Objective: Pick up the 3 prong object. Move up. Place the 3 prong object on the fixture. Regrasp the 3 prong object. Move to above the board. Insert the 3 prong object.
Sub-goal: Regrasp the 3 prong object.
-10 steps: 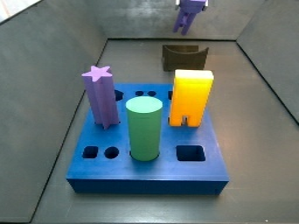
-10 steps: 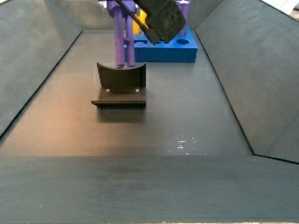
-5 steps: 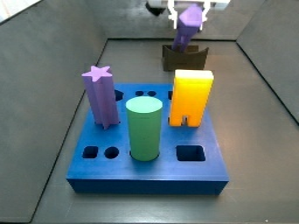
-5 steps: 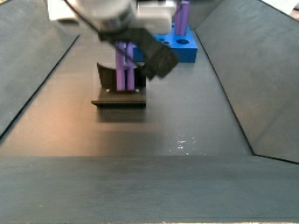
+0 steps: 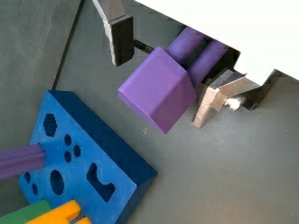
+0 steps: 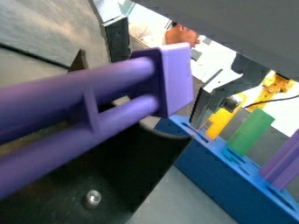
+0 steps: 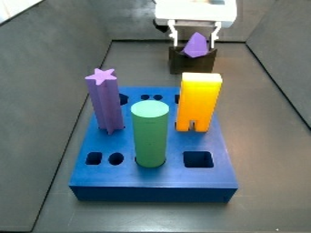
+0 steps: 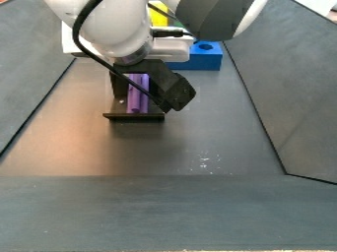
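Fixture [image 8: 133, 110] largely hidden behind end effector [image 8: 140, 87]; board [image 8: 204, 54] mostly behind the arm.

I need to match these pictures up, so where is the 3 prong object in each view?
Wrist view: 3 prong object between the gripper fingers.
Wrist view: fills the foreground.
Side view: at the fixture.
Side view: partly hidden.
Shared landmark: board.

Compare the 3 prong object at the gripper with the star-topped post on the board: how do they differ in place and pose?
The 3 prong object sits low at the fixture between the fingers of the gripper, off the board; the star-topped post stands in the board. In a side view only the 3 prong object's tilted purple end shows; the post is upright with a star top. The object looks shorter than the post. Both are purple.
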### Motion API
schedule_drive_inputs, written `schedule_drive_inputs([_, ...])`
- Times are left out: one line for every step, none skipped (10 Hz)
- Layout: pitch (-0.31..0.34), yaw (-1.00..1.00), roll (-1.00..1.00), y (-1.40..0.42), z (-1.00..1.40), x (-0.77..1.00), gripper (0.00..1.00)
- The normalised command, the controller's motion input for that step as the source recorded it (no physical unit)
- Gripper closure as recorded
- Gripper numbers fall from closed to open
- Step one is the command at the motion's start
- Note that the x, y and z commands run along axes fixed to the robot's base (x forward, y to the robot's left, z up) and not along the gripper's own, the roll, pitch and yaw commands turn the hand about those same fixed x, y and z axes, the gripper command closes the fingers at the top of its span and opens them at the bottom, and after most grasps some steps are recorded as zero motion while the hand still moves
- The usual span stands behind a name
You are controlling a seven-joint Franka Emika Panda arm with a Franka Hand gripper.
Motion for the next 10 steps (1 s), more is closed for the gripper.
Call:
schedule_drive_inputs([0.045, 0.02, 0.07, 0.0, 1.0, 0.0, 0.0])
schedule_drive_inputs([0.059, 0.01, 0.07, 0.0, 1.0, -0.02, 0.0])
schedule_drive_inputs([0.068, 0.01, 0.07, 0.0, 1.0, -0.02, 0.0])
schedule_drive_inputs([0.082, -0.01, 0.07, 0.01, 1.0, -0.03, 0.0])
schedule_drive_inputs([0.093, -0.02, 0.05, 0.01, 0.87, -0.03, 0.0])
schedule_drive_inputs([0.087, -0.03, 0.05, 0.01, 0.69, -0.02, 0.0])
schedule_drive_inputs([0.083, -0.04, 0.04, 0.01, 0.56, -0.02, 0.0])
schedule_drive_inputs([0.078, -0.05, 0.04, 0.01, 0.31, -0.02, 0.0])
schedule_drive_inputs([0.046, 0.03, 1.0, -0.82, 0.87, 0.15, 0.0])
schedule_drive_inputs([0.045, 0.03, 1.0, -0.78, 0.77, 0.14, 0.0])
